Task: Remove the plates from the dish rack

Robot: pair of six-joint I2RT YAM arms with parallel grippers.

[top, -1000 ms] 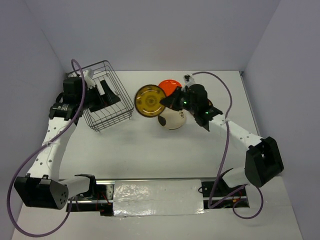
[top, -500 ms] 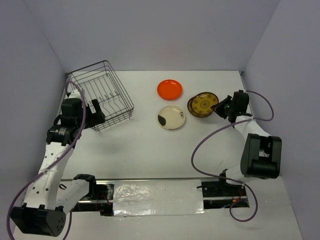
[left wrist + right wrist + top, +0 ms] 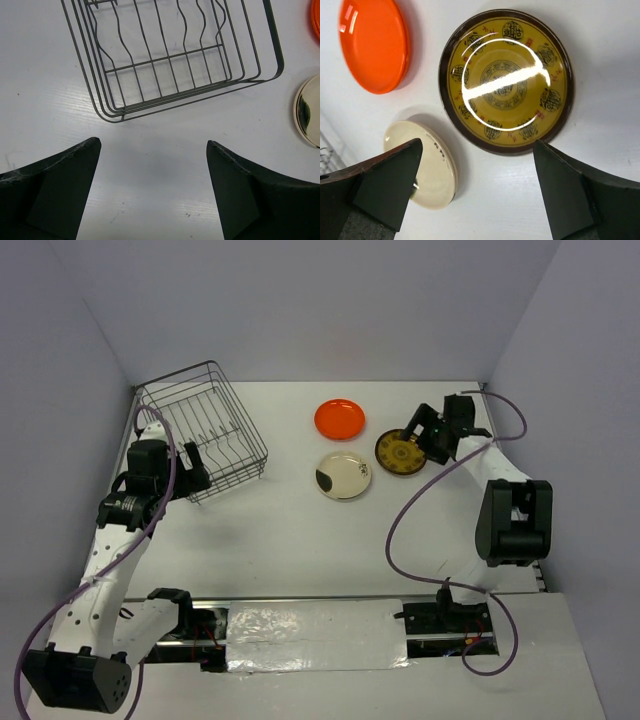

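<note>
The table spreads out in front of me, and the biggest thing on it is the dish rack, far left, its wire prongs bare as far as I can see. My left gripper hangs just in front of the rack's near corner, fingers spread wide with nothing between them. It is the arm nearer the rack, but I find no plate there to reach for. The plates lie in three stacks on the table, well to the right of the rack. The brown-and-gold stack lies farthest right, with the orange stack and the cream stack beside it toward the middle. My right gripper hovers directly over the brown-and-gold one, fingers spread open and pinching nothing, so the top plate rests on the one beneath it. It is round and gives me no long axis to line up with. I judge the unloading done, and what follows for my right arm is to lift straight up and away.
</note>
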